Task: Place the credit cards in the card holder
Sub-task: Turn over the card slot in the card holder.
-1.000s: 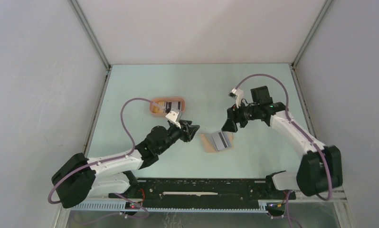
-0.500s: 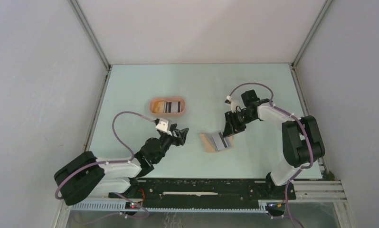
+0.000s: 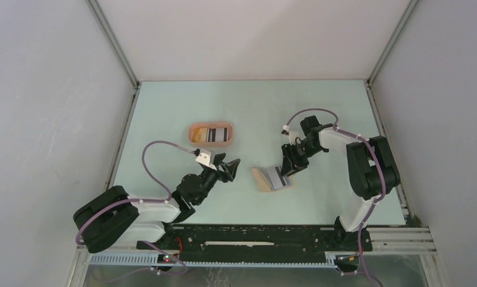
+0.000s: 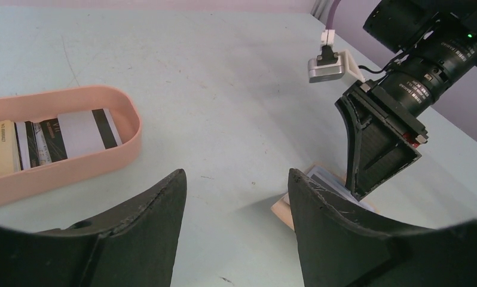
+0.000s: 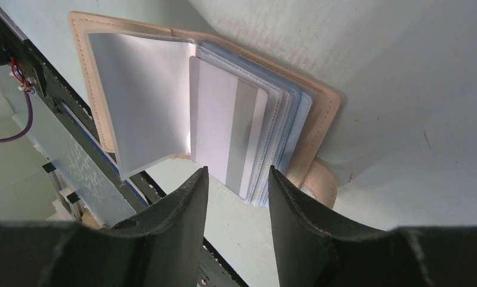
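Note:
The tan card holder (image 3: 271, 178) lies open on the table, its clear sleeves fanned out. A white card with a grey stripe (image 5: 224, 131) lies on the sleeves inside the card holder (image 5: 323, 113). My right gripper (image 3: 286, 169) is open, its tips (image 5: 237, 170) just off that card's near edge, holding nothing. My left gripper (image 3: 230, 167) is open and empty (image 4: 236, 173), to the left of the holder (image 4: 282, 208). More cards (image 4: 75, 134), yellow, black and white striped, lie in the peach tray (image 3: 211, 133).
The peach oval tray (image 4: 125, 140) stands at the far left of the holder. My right gripper (image 4: 376, 155) also shows in the left wrist view, over the holder. The black base rail (image 3: 254, 236) runs along the near edge.
My left gripper has moved a little to the left. My right gripper has come down and closer to the holder's right side.

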{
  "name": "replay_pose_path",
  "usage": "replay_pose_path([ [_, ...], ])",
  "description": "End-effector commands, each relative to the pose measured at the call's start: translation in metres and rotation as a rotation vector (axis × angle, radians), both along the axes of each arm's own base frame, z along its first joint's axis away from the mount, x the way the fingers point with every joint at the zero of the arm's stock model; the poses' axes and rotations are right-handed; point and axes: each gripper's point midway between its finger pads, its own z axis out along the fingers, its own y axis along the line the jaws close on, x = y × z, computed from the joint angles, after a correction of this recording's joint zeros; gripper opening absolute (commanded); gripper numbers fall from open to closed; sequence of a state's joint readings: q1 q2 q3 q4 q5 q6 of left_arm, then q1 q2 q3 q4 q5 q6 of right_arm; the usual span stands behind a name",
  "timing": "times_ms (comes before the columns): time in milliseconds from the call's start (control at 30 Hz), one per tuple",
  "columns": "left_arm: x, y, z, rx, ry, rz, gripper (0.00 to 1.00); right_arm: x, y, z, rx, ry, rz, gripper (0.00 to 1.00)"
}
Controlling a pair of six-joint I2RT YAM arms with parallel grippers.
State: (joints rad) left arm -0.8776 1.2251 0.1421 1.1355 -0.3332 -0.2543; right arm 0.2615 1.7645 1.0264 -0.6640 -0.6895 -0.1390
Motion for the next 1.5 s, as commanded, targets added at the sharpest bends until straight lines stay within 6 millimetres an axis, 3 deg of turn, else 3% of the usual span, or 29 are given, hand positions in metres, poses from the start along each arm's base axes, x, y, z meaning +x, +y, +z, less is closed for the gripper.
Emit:
replay_pose_path([
  [0,-0.001,-0.002,0.010,-0.029,-0.034,-0.013,0.68,0.007,0.005,0.005,0.006,0.003,0.003,0.50],
  [300,-0.001,-0.004,0.009,-0.029,-0.034,-0.020,0.68,0.003,0.010,0.000,0.014,0.047,0.016,0.50],
  [567,-0.002,-0.004,0.008,-0.027,-0.034,-0.023,0.68,0.002,0.018,0.020,0.093,0.026,0.041,0.42],
  [800,-0.003,-0.007,0.009,-0.025,-0.036,-0.036,0.68,-0.002,0.025,0.032,0.163,0.040,0.053,0.42],
  [1300,-0.009,-0.006,0.018,-0.052,-0.067,-0.061,0.68,-0.021,0.068,0.079,0.406,0.051,0.172,0.41],
  [1467,-0.021,0.000,0.025,-0.096,-0.038,-0.086,0.67,-0.036,0.092,0.078,0.391,0.033,0.252,0.42],
])
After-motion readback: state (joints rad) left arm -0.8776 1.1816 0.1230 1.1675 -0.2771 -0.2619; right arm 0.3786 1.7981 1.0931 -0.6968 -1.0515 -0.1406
